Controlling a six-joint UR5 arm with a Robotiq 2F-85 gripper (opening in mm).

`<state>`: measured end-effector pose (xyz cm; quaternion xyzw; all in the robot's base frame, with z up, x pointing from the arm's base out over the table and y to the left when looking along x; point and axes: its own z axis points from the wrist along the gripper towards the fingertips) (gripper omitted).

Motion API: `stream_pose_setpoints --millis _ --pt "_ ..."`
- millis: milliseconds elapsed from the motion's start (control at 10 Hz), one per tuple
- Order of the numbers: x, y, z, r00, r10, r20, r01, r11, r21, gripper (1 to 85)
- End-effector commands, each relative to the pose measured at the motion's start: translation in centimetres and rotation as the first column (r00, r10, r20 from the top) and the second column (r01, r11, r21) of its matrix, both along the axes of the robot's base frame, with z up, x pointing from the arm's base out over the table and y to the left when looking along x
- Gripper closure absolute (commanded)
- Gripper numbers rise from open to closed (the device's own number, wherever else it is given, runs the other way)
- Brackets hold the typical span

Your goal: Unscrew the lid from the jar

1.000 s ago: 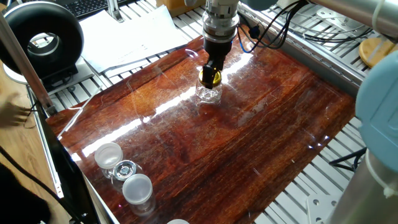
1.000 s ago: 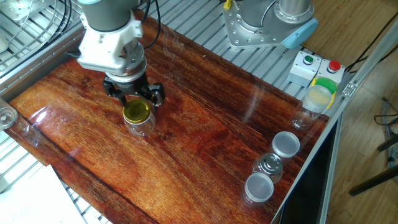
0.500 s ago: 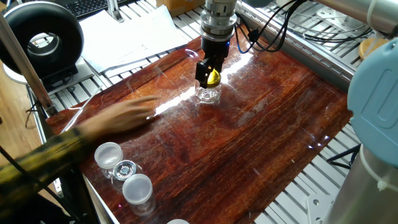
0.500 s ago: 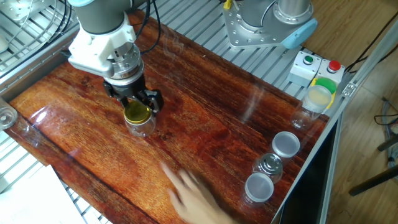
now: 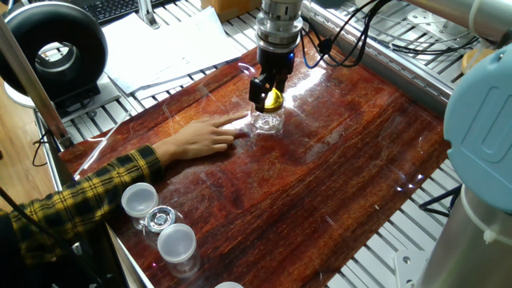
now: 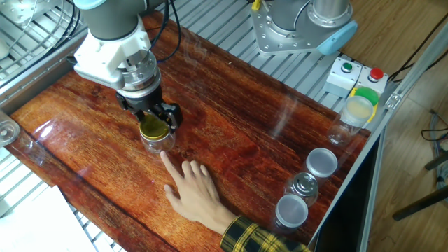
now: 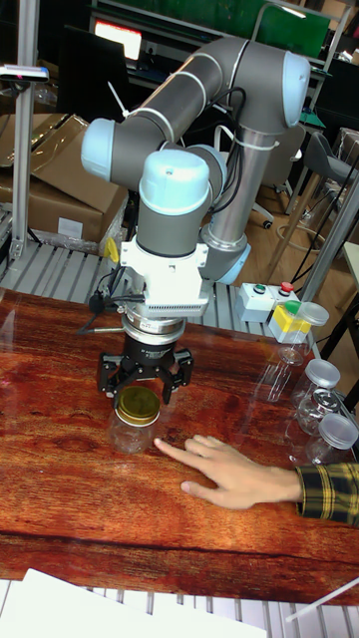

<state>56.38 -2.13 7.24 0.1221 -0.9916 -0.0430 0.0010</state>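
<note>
The small clear glass jar (image 5: 268, 122) (image 6: 160, 143) (image 7: 133, 431) stands upright on the far part of the wooden board. Its yellow-gold lid (image 5: 274, 99) (image 6: 154, 130) (image 7: 139, 404) sits at the jar's mouth, slightly tilted. My gripper (image 5: 267, 94) (image 6: 155, 123) (image 7: 142, 391) comes straight down from above and is shut on the lid. Whether the lid still touches the jar's neck is hard to tell. A person's hand (image 5: 200, 138) (image 6: 193, 190) (image 7: 235, 473) lies flat on the board, with a fingertip at the jar's base.
The hand's plaid sleeve (image 5: 80, 198) crosses the near side of the board. Several clear cups with white lids (image 5: 158, 226) (image 6: 306, 185) stand at one corner. A button box (image 6: 353, 75) and the arm's base (image 6: 301, 24) are beyond the edge. Papers (image 5: 172, 44) lie behind.
The gripper has turned on the lid. A person's hand has come in across the board and now rests beside the jar.
</note>
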Motion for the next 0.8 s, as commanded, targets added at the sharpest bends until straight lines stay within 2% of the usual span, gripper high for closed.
stream_pose_setpoints --millis 0,700 --pt "0.22 0.21 0.21 1.000 -0.010 0.005 0.009 1.000 0.011 9.7" --pt "0.46 0.33 0.19 1.000 -0.021 0.011 0.021 1.000 0.015 11.7"
